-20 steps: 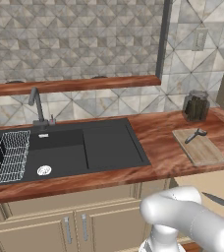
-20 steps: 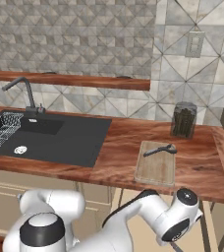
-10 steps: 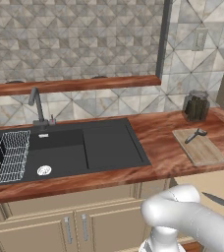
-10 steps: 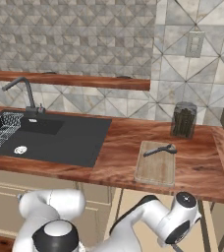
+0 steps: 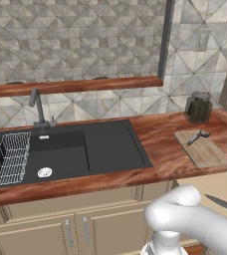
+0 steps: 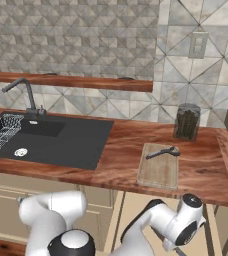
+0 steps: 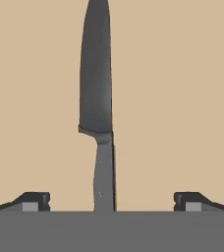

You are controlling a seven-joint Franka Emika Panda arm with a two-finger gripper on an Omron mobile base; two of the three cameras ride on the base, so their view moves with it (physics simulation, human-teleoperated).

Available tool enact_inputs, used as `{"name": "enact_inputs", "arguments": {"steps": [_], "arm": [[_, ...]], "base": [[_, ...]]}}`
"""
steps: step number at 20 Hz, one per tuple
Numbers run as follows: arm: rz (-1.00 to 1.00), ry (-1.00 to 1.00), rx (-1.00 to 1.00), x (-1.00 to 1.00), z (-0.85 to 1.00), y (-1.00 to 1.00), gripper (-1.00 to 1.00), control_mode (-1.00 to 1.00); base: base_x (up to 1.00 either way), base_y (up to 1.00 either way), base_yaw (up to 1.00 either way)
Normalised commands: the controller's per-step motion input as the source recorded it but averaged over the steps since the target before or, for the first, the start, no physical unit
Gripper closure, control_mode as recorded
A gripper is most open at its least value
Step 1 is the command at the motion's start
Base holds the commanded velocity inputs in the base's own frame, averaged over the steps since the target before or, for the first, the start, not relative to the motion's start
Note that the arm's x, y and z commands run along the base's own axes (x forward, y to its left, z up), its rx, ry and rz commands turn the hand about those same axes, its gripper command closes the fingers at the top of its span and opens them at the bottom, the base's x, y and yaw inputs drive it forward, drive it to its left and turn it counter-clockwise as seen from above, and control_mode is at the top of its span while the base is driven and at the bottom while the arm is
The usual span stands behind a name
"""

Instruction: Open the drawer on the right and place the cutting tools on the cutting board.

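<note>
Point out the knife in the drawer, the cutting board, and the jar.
knife [image 7: 96, 83], hand view, mid blade.
cutting board [image 6: 158, 172], right base view, bare centre.
jar [image 6: 186, 122], right base view, body.

A reddish wood counter [image 5: 160, 149] runs along the tiled wall. A black sink [image 5: 68, 154] is set into its left part, with a wire dish rack [image 5: 8, 159] in the basin at the sink's left end and a dark faucet [image 5: 36, 104] at the back edge. Near the counter's back right corner stands a dark glass jar [image 6: 187, 121], close to the wall. A wooden shelf [image 5: 75, 85] hangs on the wall above the sink, and a switch plate [image 6: 199, 45] sits on the tiles above the jar.
</note>
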Motion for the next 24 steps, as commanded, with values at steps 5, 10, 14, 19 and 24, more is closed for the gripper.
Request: {"name": "enact_inputs", "arguments": {"steps": [5,10,14,19,24], "arm": [[0.0,0.0,0.01,-0.15,-0.13,0.0,-1.0,-1.0],[0.0,0.0,0.0,-0.03,-0.27,0.0,-1.0,-1.0],[0.0,0.0,0.0,0.0,-0.28,0.02,-1.0,-1.0],[0.0,0.03,0.0,0.0,-0.29,0.0,-1.0,-1.0],[0.0,0.04,0.0,0.0,-0.29,0.0,-1.0,-1.0]], "base": [[0.0,0.0,0.0],[0.0,0.0,0.0],[0.0,0.0,0.0],[0.0,0.0,0.0],[0.0,0.0,0.0]]}}
